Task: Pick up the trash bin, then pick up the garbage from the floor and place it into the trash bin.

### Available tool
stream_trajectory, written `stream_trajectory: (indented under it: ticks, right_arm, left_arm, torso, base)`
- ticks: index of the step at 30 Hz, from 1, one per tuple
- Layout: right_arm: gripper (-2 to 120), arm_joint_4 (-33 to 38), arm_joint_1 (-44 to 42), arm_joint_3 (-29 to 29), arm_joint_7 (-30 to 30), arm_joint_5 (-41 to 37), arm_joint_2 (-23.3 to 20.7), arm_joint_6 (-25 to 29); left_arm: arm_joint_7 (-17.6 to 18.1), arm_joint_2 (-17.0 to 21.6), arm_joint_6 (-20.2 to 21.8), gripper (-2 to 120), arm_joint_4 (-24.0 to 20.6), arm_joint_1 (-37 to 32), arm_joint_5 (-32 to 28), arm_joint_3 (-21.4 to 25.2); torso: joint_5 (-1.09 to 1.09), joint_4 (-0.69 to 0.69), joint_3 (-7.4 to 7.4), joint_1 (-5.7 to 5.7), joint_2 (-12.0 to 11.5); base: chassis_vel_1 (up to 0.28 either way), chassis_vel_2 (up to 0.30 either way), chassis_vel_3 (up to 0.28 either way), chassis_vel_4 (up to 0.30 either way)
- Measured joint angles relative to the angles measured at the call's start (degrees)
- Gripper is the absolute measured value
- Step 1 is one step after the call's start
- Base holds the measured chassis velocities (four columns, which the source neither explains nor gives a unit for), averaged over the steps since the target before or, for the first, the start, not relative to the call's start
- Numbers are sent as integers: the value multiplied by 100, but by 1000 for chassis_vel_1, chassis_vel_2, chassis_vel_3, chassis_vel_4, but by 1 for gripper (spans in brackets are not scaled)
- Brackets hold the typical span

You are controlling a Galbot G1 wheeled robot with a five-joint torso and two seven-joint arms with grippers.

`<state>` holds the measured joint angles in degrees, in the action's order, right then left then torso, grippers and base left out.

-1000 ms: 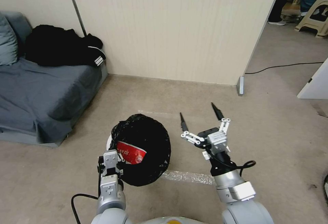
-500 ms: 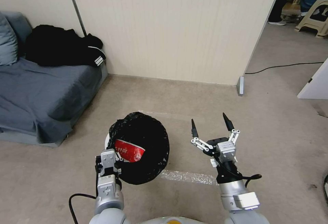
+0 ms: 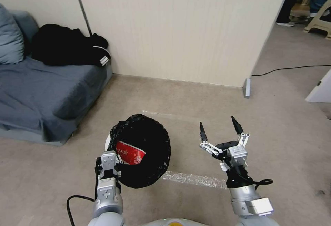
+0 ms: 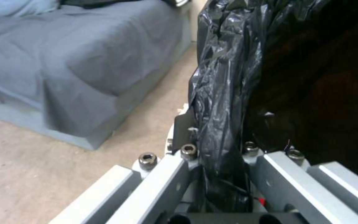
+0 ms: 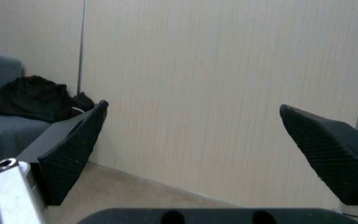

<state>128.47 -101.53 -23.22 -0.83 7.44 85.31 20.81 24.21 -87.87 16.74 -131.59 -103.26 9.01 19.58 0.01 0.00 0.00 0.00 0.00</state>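
My left claw [image 3: 109, 165] is clamped on the left rim of the trash bin [image 3: 139, 157], held above the floor [image 3: 193, 105] at 6 o'clock, liner pinched between the fingers [image 4: 179, 161]. A red-and-white paper cup [image 3: 130, 153] lies inside. My right claw [image 3: 220, 130], at 4 o'clock, is spread wide, empty. Sofa [image 3: 38, 91] at 10 o'clock, black clothing [image 3: 69, 46] on it.

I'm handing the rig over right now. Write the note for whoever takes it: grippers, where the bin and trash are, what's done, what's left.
Left gripper: shut on the left rim of the trash bin, pinching the black liner.
Right gripper: open, empty, held above the floor to the bin's right.
Done: bin is gripped; a red-and-white paper cup lies inside it.
Left: no loose garbage on the visible carpet; look elsewhere for more.
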Motion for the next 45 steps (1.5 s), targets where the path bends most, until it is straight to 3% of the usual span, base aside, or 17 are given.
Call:
stream_trajectory:
  ticks: [17,45]
  right_arm:
    - [100,-7,115,160,-164,-49,-133,-199]
    - [100,45,49,115,-117,-21,-198,-197]
  left_arm:
    - [-11,15,136,1,-296,-98,34,-1]
    - [-24,-56,145,1,-277,-113,123,-19]
  torso:
    - [0,0,0,0,0]
    - [-1,0,0,0,0]
  base:
    - [107,104,95,98]
    - [132,128,126,121]
